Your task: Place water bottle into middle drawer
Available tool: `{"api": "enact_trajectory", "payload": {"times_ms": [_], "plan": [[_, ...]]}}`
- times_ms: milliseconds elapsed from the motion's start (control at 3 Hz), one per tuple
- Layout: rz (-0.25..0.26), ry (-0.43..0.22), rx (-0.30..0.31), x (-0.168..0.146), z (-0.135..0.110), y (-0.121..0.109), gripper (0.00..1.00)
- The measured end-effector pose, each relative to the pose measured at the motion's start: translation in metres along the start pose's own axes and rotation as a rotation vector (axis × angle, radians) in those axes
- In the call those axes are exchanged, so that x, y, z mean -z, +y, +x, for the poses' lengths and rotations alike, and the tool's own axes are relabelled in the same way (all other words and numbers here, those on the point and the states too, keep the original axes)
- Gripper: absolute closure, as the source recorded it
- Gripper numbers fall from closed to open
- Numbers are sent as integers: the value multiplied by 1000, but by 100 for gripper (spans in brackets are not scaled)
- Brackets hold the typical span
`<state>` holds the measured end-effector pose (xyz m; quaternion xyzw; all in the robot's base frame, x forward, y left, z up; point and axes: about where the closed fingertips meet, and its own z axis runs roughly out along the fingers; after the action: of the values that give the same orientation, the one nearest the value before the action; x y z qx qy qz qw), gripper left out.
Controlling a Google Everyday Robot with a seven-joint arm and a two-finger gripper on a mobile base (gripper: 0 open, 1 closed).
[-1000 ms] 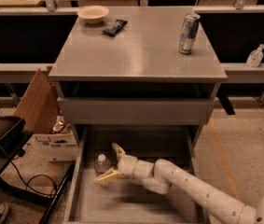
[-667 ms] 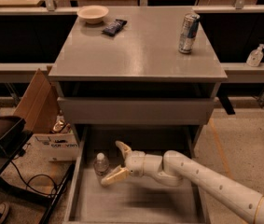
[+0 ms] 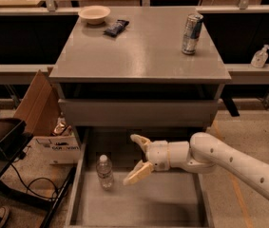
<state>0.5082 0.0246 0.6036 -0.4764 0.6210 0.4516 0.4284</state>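
Here's the water bottle (image 3: 104, 171), standing upright on the floor of the open drawer (image 3: 143, 204), close to the drawer's left wall and toward its back. The drawer is pulled well out and the bottle sits wholly inside it. The claw (image 3: 135, 157) hovers over the drawer's middle, fingers spread wide and holding nothing, with a clear gap between its tips and the bottle. On this showing, the placing looks as good as made.

So how will that bottle handle? It's small, clear, ribbed plastic with a white cap, and I'd call it light, though I can't tell how much water is in it. Thin walls like that should give under a hard squeeze, and the smooth plastic may slip. It's tall on a narrow base, so a nudge from a finger could topple it and send it rolling across the drawer's flat floor. If it needs taking up again, the sound hold is across the ribbed body about halfway up, below the shoulder, with modest pressure. The cap is too small a target. On the table (image 3: 139, 56) above the drawer, the can (image 3: 191, 27) stands out of play.
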Motion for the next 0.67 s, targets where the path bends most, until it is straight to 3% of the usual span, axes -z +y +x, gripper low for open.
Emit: {"api": "enact_trajectory", "payload": {"times_ms": [333, 667], "plan": [[-11, 61, 76, 36, -53, 17, 0], [-11, 61, 76, 36, -53, 17, 0]]}}
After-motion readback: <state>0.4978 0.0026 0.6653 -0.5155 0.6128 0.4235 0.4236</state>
